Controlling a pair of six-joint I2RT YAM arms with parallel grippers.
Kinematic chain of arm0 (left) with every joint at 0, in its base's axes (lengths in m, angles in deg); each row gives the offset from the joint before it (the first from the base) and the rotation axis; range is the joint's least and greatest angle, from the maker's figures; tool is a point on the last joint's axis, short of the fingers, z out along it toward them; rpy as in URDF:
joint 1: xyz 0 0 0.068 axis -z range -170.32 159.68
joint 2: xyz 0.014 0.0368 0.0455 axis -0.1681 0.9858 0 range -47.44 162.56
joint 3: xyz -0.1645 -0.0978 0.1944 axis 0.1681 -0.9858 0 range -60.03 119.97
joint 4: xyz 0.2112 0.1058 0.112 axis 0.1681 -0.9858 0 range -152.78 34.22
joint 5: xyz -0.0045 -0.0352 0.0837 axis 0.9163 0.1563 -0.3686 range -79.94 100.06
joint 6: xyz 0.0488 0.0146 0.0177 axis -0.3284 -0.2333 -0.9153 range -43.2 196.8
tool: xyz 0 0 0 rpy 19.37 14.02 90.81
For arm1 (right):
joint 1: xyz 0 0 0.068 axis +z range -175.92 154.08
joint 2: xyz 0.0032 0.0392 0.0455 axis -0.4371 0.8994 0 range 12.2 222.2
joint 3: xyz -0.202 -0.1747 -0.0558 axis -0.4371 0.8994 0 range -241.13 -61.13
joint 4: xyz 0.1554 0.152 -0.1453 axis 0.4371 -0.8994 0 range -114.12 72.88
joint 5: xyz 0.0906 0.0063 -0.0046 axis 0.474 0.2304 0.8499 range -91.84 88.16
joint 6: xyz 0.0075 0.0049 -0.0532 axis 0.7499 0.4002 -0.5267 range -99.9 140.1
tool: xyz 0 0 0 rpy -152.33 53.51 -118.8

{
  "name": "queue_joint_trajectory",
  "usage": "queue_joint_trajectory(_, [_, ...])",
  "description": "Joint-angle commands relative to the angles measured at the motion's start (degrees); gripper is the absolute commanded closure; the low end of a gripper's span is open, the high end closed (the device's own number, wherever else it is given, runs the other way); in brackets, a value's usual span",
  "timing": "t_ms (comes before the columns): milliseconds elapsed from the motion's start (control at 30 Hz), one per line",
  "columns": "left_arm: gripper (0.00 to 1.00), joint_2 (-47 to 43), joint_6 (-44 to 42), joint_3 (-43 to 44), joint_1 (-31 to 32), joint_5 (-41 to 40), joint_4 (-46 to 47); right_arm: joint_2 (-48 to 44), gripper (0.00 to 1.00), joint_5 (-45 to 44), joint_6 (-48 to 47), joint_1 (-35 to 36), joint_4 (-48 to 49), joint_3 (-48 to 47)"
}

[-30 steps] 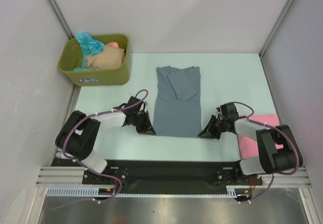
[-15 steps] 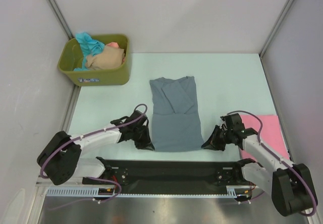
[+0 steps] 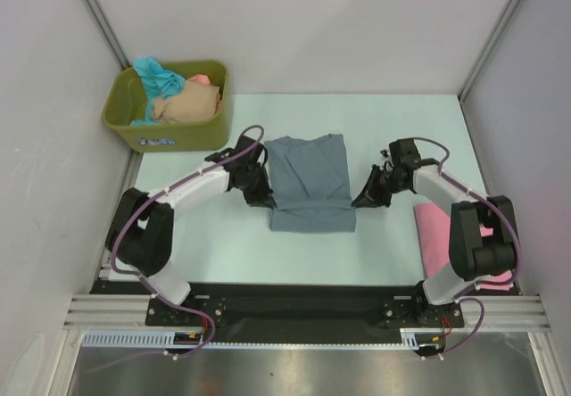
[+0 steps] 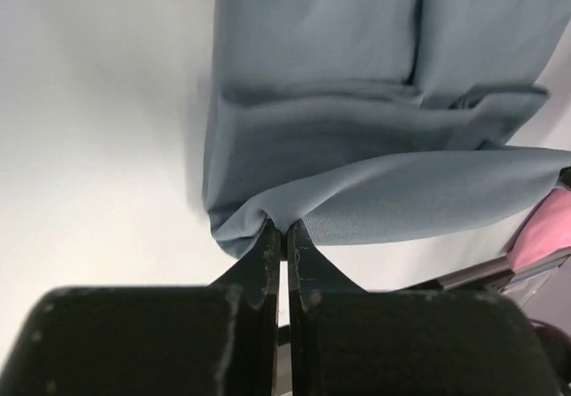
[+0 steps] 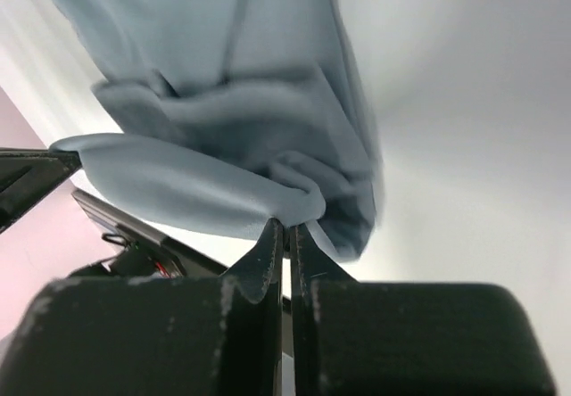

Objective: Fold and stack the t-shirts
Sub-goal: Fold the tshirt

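Note:
A slate grey-blue t-shirt (image 3: 309,182) lies mid-table, its near hem lifted and carried over towards the collar end. My left gripper (image 3: 265,202) is shut on the hem's left corner, and the cloth (image 4: 357,137) bunches at my fingertips (image 4: 284,228). My right gripper (image 3: 359,202) is shut on the right corner, where the fabric (image 5: 223,119) drapes over my fingertips (image 5: 287,226). A pink t-shirt (image 3: 455,240) lies flat at the right edge, partly under the right arm. Teal, beige and salmon t-shirts (image 3: 177,93) sit heaped in the tub.
The olive-green tub (image 3: 169,109) stands at the back left corner of the table. Grey walls close in both sides and the back. The black base rail (image 3: 285,302) runs along the near edge.
Both grippers first dragged the grey-blue shirt nearer, then lifted its near hem and carried it away from the bases, folding the shirt shorter. Both stayed shut on the corners.

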Motion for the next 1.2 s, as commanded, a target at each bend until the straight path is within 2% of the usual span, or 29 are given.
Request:
queue_joint_trajectory(0, [1.00, 4.8, -4.8, 7.3, -2.9, -1.3, -3.4, 6.2, 1.00, -0.1, -3.4, -1.7, -1.2, -8.1])
queue_joint_trajectory(233, [1.00, 15.8, -7.6, 22.4, -7.6, 0.4, -5.8, 21.4, 1.00, 1.5, -4.9, -2.8, -4.8, -27.8])
queue_joint_trajectory(633, [0.99, 28.1, -7.8, 40.7, -11.2, 2.0, -7.4, 38.3, 1.00, 5.7, -4.3, -4.6, -8.0, -52.1])
queue_joint_trajectory(867, [1.00, 33.3, -6.4, 49.2, -13.0, 3.1, -7.0, 44.2, 1.00, 8.7, 0.0, -5.5, -3.8, -59.8])
queue_joint_trajectory(1167, [1.00, 37.0, -5.1, 55.2, -14.6, 4.2, -5.6, 49.6, 1.00, 10.6, 4.7, -5.6, -0.6, -67.4])
